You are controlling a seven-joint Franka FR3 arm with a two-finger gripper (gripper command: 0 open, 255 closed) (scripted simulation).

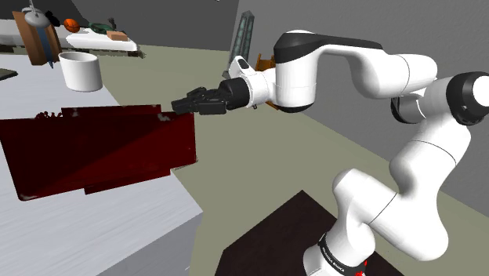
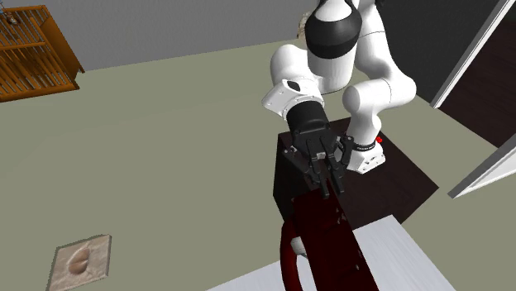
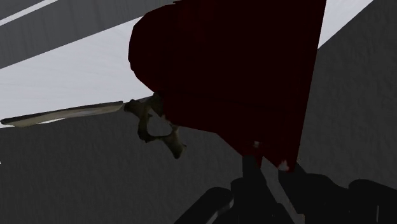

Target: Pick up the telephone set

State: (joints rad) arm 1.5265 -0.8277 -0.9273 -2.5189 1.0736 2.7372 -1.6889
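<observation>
The telephone set point(image 1: 94, 149) is a flat, dark red body lying on the pale table point(image 1: 117, 227), near the table's edge in the shoulder view's right. My black gripper point(image 1: 175, 105) reaches level to its near upper corner. From the second exterior view the gripper point(image 2: 327, 188) points down onto the end of the dark red telephone set point(image 2: 331, 248). In the wrist view the fingers point(image 3: 251, 175) stand almost together, pinched on the thin corner of the dark red telephone set point(image 3: 235, 70). A small tan bent piece point(image 3: 154, 127) hangs at its side.
A white round pot point(image 1: 81, 70) and a wooden object point(image 1: 38, 38) stand farther back on the table. The dark stand point(image 2: 288, 178) sits under the arm. A wooden slatted cabinet point(image 2: 33, 50) and a tan mat point(image 2: 81, 260) are on the floor.
</observation>
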